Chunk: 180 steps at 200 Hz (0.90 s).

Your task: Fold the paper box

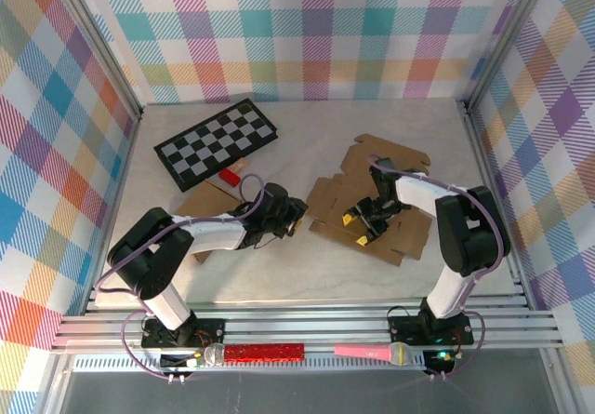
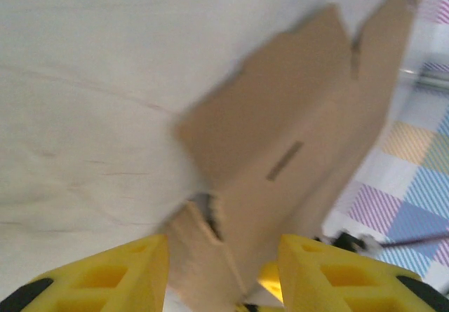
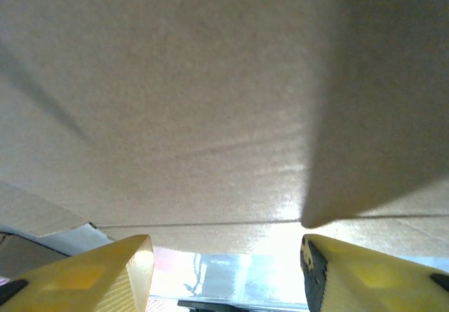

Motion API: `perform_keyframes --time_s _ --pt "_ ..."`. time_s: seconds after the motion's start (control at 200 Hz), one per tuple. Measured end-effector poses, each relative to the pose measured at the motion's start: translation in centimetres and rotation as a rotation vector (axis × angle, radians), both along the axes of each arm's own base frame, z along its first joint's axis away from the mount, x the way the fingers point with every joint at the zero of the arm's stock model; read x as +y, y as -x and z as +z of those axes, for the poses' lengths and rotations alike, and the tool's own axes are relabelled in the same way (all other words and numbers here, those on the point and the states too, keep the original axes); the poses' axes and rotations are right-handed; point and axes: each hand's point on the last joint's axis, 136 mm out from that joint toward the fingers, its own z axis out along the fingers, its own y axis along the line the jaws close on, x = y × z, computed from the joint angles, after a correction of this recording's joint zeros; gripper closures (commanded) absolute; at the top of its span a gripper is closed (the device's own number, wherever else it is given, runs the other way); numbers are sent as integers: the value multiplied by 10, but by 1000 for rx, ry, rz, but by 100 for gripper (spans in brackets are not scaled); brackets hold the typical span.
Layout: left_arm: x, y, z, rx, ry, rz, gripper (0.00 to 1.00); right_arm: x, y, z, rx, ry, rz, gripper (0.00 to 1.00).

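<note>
Brown cardboard box blank (image 1: 327,198) lies mostly flat at centre-right of the pale table (image 1: 232,274), folding barely begun; left gripper (image 2: 223,250) part open, empty, just short of its left edge; right gripper (image 3: 226,250) parted, empty, facing a panel

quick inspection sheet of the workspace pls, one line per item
surface: pale table, no spills seen
job's things: cardboard box mid-right, lying flat and unfolded
clutter: checkerboard back left, red block at its near edge; cardboard sheet under the left arm; red microphone and pink microphone on the front rail
grippers: left claw part open, empty, just left of the box; right claw open at a box edge
cables: purple cables along both arms, no snag seen
surroundings: plaid walls, metal frame
</note>
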Motion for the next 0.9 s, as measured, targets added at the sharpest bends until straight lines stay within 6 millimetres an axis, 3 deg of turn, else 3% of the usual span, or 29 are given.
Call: perform_keyframes --time_s 0.105,0.43,0.9 --pt "3 9 -17 38 -6 22 54 -1 2 1 -5 -2 -3 43" --pt "-24 -12 -12 -35 113 47 56 -2 5 -3 0 -1 -4 43" --pt "-34 -27 -16 -81 137 62 75 -1 6 -1 -3 -9 -2 44"
